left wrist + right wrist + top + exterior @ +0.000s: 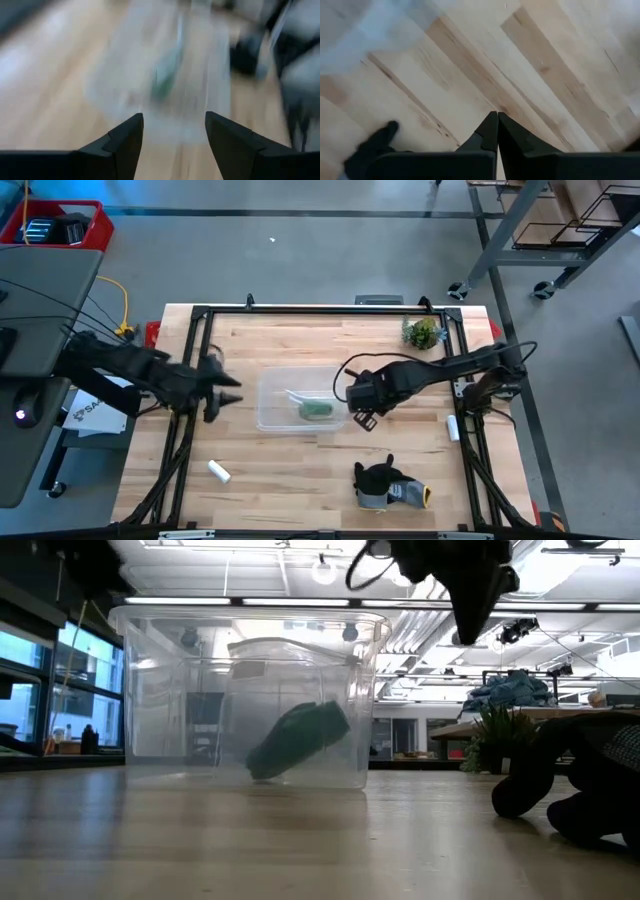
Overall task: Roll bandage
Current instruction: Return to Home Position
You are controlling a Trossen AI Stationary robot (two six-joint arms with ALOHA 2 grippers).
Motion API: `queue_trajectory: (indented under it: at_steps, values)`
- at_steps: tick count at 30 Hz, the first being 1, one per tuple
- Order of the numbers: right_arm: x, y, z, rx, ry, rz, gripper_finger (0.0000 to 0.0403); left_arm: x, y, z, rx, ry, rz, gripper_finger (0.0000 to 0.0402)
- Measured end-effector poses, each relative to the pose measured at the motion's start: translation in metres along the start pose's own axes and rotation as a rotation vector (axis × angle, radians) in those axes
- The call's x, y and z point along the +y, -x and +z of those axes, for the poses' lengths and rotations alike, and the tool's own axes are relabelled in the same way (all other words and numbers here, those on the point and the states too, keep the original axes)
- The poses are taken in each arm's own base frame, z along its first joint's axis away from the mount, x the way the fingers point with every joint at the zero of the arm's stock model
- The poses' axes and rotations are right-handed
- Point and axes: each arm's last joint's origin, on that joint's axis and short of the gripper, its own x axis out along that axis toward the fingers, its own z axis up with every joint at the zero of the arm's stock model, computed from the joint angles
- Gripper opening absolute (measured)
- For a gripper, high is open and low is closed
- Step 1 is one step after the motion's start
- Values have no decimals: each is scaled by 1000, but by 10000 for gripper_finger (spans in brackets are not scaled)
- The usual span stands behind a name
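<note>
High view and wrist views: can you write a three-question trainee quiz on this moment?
1. True or false: the bandage lies inside the transparent bin.
2. Choose one: the right gripper, beside the bin, is A) open, B) shut on nothing, C) shut on the bandage.
3. Fill in: the left gripper, on the bin's other side, is ___.

Key: 1 true; 2 B; 3 open.
</note>
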Motion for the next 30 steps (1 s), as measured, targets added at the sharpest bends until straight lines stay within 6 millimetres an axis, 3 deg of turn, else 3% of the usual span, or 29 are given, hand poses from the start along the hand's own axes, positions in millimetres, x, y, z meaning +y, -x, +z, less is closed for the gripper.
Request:
queue_trajectory:
  at_steps: [4,10,16,25,30]
  values:
    - [-2,17,2,-107,-16,105,0,7,7,-1,-272,84,-42,209]
    - [-8,47,6,-272,-15,297,0,13,-15,-30,-489,91,-220,209]
    - [-30,67,-4,-305,-128,299,0,21,-42,-63,-476,112,-286,209]
    - [-54,91,-16,-469,-248,255,0,27,-56,-88,-475,72,-384,209]
    - [-60,95,-21,-474,-250,256,0,31,-66,-100,-569,63,-418,209]
